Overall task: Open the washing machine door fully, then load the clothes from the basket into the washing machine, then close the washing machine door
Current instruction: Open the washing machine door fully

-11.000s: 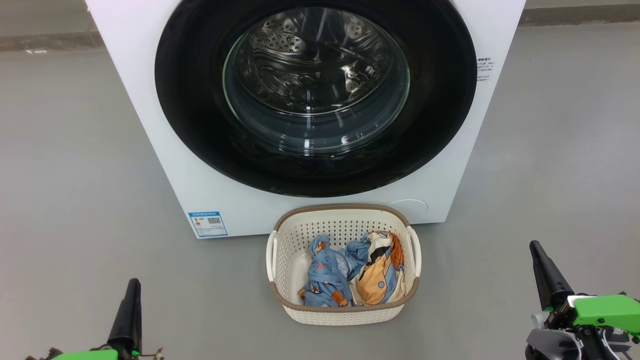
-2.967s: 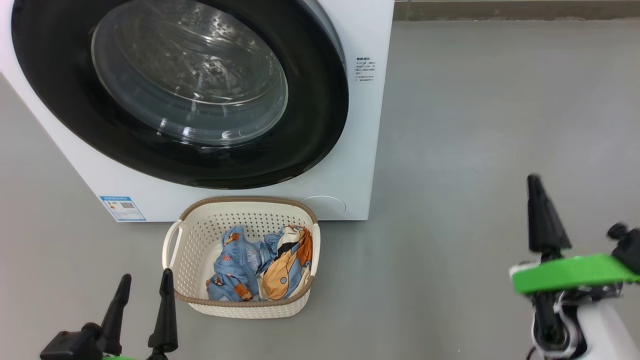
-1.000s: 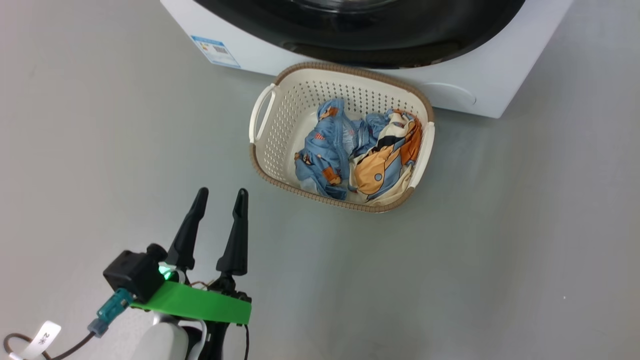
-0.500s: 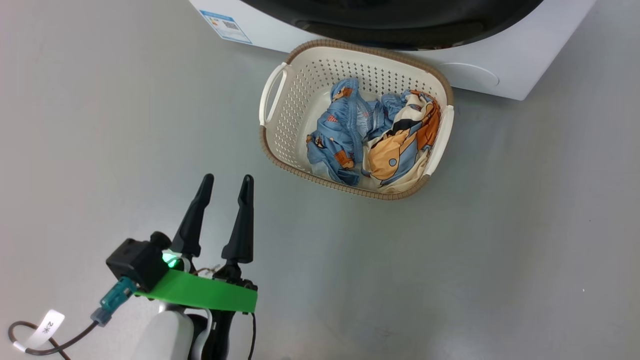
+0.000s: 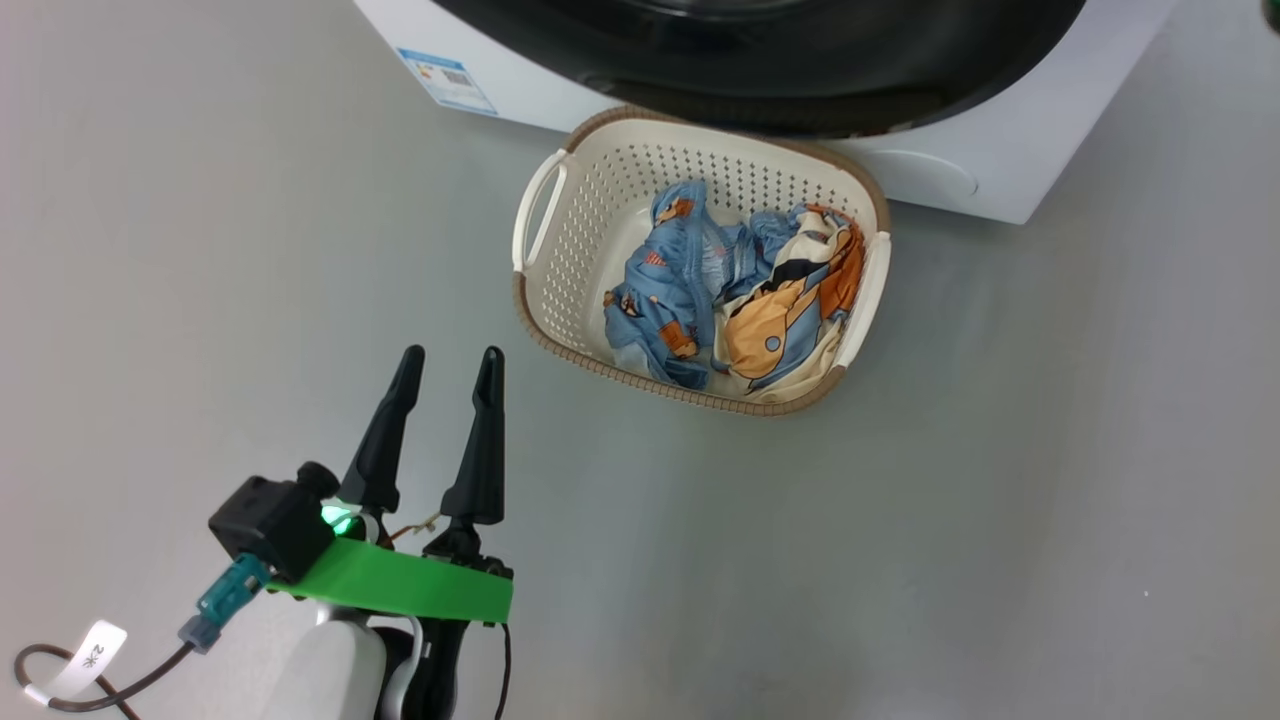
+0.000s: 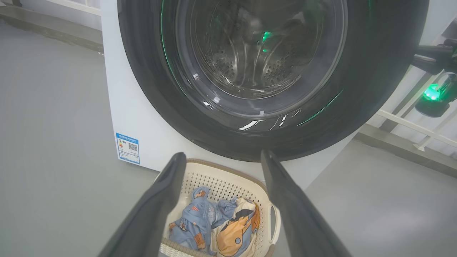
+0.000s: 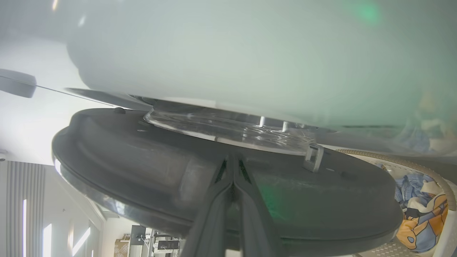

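Observation:
The white washing machine (image 5: 1000, 150) fills the top of the head view, its black-rimmed door (image 5: 760, 70) just above the cream basket (image 5: 560, 340). A light blue garment (image 5: 665, 290) and a cream patched garment (image 5: 785, 320) lie inside the basket. My left gripper (image 5: 447, 360) is open and empty over the floor, left of the basket. In the right wrist view my right gripper (image 7: 232, 159) is shut, its tips against the inner face of the door (image 7: 142, 150), which stands slightly ajar below the white front. The left wrist view shows that gripper (image 6: 417, 59) at the door's right edge.
Grey floor (image 5: 1000, 500) spreads around the basket and the machine. A blue label sticker (image 5: 447, 80) marks the washer's lower left front. A white railing and a wall base (image 6: 403, 121) run to the right of the machine. A cable with a tag (image 5: 90, 660) hangs by my left wrist.
The head camera has swung down and left since the earliest frames, so the right arm left that view. Over the last second the picture shifted slightly; the left gripper stayed open and still.

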Controlling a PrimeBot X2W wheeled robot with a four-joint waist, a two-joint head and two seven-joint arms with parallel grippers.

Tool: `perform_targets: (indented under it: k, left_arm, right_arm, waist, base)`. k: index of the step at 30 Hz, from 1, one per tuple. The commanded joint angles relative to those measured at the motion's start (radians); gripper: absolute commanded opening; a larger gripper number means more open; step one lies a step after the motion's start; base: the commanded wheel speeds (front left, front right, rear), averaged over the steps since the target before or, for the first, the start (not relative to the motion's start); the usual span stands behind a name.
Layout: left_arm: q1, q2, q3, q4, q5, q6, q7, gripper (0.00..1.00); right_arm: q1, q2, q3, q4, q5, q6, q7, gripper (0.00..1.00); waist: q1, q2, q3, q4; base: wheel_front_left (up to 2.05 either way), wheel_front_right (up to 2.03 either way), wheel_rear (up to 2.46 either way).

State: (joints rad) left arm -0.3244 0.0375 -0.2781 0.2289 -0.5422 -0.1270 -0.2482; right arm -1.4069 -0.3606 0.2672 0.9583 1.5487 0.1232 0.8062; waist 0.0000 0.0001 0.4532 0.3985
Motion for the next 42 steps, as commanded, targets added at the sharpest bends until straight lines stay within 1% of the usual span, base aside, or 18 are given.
perform_targets:
  k: [1,11,23,42]
  left_arm:
    - [0.004,0.017,0.040,-0.016,0.018,-0.004,-0.014,1.00]
    - [0.017,0.018,0.050,-0.017,0.028,-0.004,-0.014,1.00]
    - [0.041,0.023,0.059,-0.015,0.033,-0.004,-0.014,1.00]
    - [0.090,0.021,0.087,-0.017,0.044,-0.004,-0.014,1.00]
  right_arm:
    - [0.032,0.041,0.011,-0.041,-0.002,0.008,0.019,0.00]
    - [0.117,0.069,0.027,-0.092,0.004,0.008,0.045,0.00]
    - [0.249,0.100,0.044,-0.173,0.018,0.008,0.076,0.00]
    - [0.448,0.204,0.107,-0.324,0.051,0.008,0.131,0.00]
  waist:
    - [0.0000,-0.0001,-0.017,-0.013]
    - [0.0000,-0.0001,-0.055,-0.042]
    - [0.0000,-0.0001,-0.110,-0.048]
    - [0.0000,-0.0001,-0.187,-0.046]
  base:
    - [0.00,0.00,0.00]
    - [0.00,0.00,0.00]
    - [0.00,0.00,0.00]
    - [0.00,0.00,0.00]
